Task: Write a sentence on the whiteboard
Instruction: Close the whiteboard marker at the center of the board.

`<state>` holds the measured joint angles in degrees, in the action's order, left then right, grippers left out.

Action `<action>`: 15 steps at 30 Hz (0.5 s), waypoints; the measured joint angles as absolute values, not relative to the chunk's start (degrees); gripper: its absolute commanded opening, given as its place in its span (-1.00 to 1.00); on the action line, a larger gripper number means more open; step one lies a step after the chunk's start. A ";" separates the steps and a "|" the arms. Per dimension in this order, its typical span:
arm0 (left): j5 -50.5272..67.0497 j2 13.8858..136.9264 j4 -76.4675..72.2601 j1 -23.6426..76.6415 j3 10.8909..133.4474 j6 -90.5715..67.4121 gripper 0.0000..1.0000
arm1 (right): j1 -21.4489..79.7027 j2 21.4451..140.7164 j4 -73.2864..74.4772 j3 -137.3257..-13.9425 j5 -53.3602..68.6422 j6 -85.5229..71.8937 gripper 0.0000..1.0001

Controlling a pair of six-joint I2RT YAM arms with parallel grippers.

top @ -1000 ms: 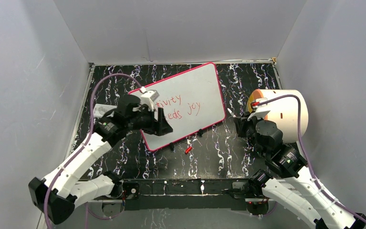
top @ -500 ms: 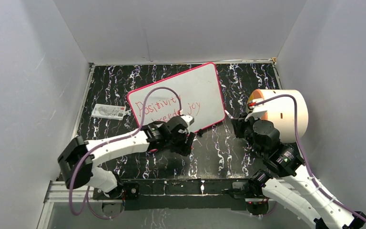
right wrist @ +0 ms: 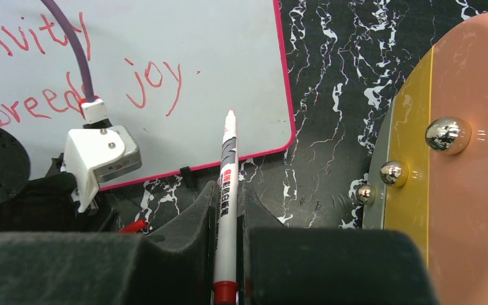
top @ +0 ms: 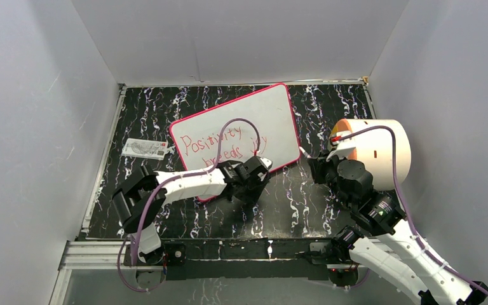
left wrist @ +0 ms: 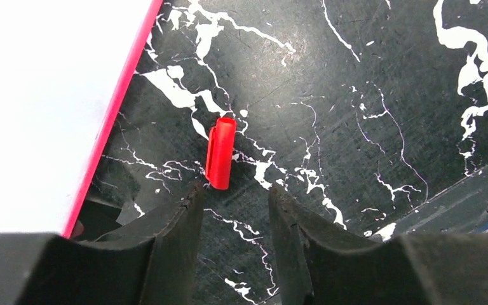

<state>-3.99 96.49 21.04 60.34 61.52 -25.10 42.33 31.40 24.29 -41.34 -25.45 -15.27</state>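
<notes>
My left fingers (left wrist: 187, 210) stand apart and empty, low over the black white-veined marble tabletop (left wrist: 356, 95); the small red plastic marker cap (left wrist: 220, 154) lies just ahead of their tips. It looks light, stiff and slick, best pinched across its middle; the large white pink-framed whiteboard (left wrist: 38, 95), rigid and smooth, lies flat to their left, bearing the red handwritten sentence (right wrist: 35, 105); my right fingers (right wrist: 200, 216) clamp the thin white marker pen (right wrist: 228, 171).

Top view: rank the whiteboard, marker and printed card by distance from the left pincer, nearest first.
1. whiteboard, its near edge beside the left pincer.
2. marker, to the right, in the right pincer.
3. printed card, far left.
</notes>
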 measured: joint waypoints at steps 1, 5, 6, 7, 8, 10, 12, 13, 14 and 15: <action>-3.99 97.08 21.15 60.34 61.82 -24.77 -0.27 | 42.33 31.35 24.29 -41.34 -25.47 -15.27 -1.00; -3.99 99.85 22.00 60.34 64.16 -23.55 -0.37 | 42.33 30.89 24.29 -41.34 -25.41 -15.27 -1.00; -3.97 100.55 22.39 60.34 64.79 -23.33 -0.40 | 42.33 30.74 24.29 -41.34 -25.39 -15.27 -1.00; -3.97 100.95 22.65 60.34 65.12 -23.14 -0.42 | 42.33 30.68 24.29 -41.34 -25.39 -15.27 -1.00; -3.92 101.43 22.98 60.34 65.54 -22.90 -0.44 | 42.33 30.68 24.27 -41.36 -25.34 -15.27 -1.00; -3.88 102.26 23.42 60.34 66.17 -22.52 -0.47 | 42.33 30.70 24.29 -41.36 -25.32 -15.27 -1.00; -3.73 103.11 23.90 60.34 66.61 -22.24 -0.50 | 42.33 30.70 24.29 -41.34 -25.30 -15.27 -1.00; -3.62 103.50 24.25 60.34 66.76 -22.09 -0.51 | 42.33 30.70 24.29 -41.36 -25.30 -15.27 -1.00; -3.62 103.85 24.47 60.34 66.92 -21.93 -0.51 | 42.33 30.70 24.29 -41.36 -25.30 -15.29 -1.00; -3.60 103.92 24.69 60.29 67.11 -21.87 -0.51 | 42.33 30.70 24.29 -41.34 -25.30 -15.29 -1.00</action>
